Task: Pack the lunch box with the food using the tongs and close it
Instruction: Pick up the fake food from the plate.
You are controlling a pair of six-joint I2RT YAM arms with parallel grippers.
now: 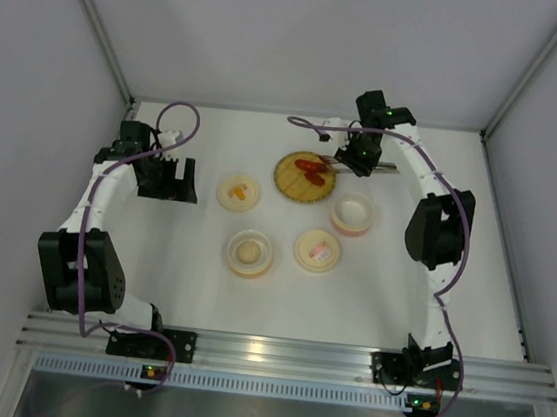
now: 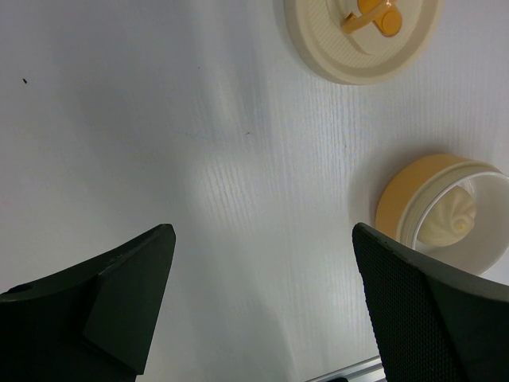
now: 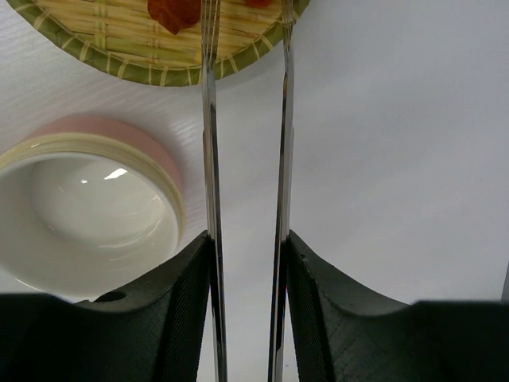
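Observation:
My right gripper (image 1: 357, 158) (image 3: 246, 239) is shut on the tongs (image 3: 209, 159), one slim silver arm pressed against each finger. The tongs' tips reach over the woven plate (image 1: 286, 183) (image 3: 119, 64), where red sausage pieces (image 1: 311, 169) (image 3: 175, 12) lie; the arms stand slightly apart. An empty pink lunch box bowl (image 1: 352, 215) (image 3: 87, 215) sits beside the plate. An orange bowl (image 1: 249, 253) (image 2: 406, 199) holds the cream-white ball (image 2: 449, 219). My left gripper (image 1: 166, 178) (image 2: 262, 231) hangs open over bare table at the left, holding nothing.
Two round cream lids lie on the table: one with an orange mark (image 1: 238, 192) (image 2: 362, 32) left of the plate, one with a pink mark (image 1: 317, 250) in front of the pink bowl. White walls enclose the table on three sides.

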